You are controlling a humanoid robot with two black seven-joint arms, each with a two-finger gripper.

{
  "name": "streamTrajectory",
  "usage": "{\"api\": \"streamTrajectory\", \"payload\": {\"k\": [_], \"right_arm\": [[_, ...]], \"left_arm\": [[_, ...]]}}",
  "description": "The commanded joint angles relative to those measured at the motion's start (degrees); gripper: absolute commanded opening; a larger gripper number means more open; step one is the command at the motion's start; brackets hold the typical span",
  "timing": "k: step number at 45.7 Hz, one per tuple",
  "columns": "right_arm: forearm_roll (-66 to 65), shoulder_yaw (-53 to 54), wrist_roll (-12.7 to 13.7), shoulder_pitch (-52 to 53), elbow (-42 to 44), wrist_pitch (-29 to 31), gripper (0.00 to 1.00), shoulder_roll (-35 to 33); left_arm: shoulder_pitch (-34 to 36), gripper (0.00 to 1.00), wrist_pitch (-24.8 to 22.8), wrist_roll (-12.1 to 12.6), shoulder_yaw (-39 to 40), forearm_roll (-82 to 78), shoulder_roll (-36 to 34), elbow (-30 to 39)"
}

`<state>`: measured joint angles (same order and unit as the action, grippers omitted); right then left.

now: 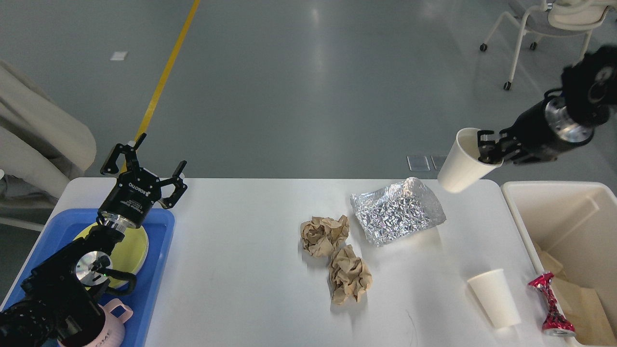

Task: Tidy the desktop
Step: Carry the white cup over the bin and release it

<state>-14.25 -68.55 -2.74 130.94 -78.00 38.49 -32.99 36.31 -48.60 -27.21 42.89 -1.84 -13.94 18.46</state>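
**Above the far right edge: cup held**

Between the right gripper (488,150) jaws, clamped on its rim, a white paper cup (462,161) hangs tilted over the desktop (250,270) corner, just beside the cream bin (569,212). Below lie foil (397,210), two paper wads (324,234), another cup (494,298). Left gripper (144,166), jaws spread empty, hovers above the blue tray (156,270); bare white tabletop lies between.

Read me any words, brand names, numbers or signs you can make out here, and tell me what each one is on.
"ROBOTIQ": white lettering on the black body of the left gripper; smaller print beneath it is too small to read.
"OME": partial raised letters on the pink mug, the rest hidden by the arm.
Crushed red can: its print is too crumpled to read.
Nothing else carries legible text.
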Motion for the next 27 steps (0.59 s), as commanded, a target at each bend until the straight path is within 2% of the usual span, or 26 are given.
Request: {"api": "streamTrajectory", "payload": {"k": [1,5,9,17,21,27], "right_arm": [[-3.23,0.35,-0.07,14.68,-1.28,14.93,0.00,-7.95],[-7.97,0.35,-0.07,19.52,-1.72,16.51,0.00,-11.74],[-13.16,0.08,0.02,19.97,-1.11,16.51,0.00,-13.07],[-22.56,0.61,0.02,10.94,2.93,15.48,0.00,-17.89],[-25.82,0.87,0.02,0.75,7.14,8.46,0.00,-19.31],[-26.88,1.49,-0.07,-20.86,18.91,-10.25,0.00,-16.68]], "left_arm": [[-0.01,1.00,0.00,-0.04,0.00,-0.01,0.05,0.00],[-0.01,1.00,0.00,-0.04,0.00,0.08,0.05,0.00],[-0.01,1.00,0.00,-0.04,0.00,0.08,0.05,0.00],[-0.01,1.00,0.00,-0.04,0.00,-0.01,0.05,0.00],[-0.01,1.00,0.00,-0.04,0.00,-0.01,0.05,0.00],[0.08,1.00,0.00,-0.04,0.00,-0.01,0.05,0.00]]}}
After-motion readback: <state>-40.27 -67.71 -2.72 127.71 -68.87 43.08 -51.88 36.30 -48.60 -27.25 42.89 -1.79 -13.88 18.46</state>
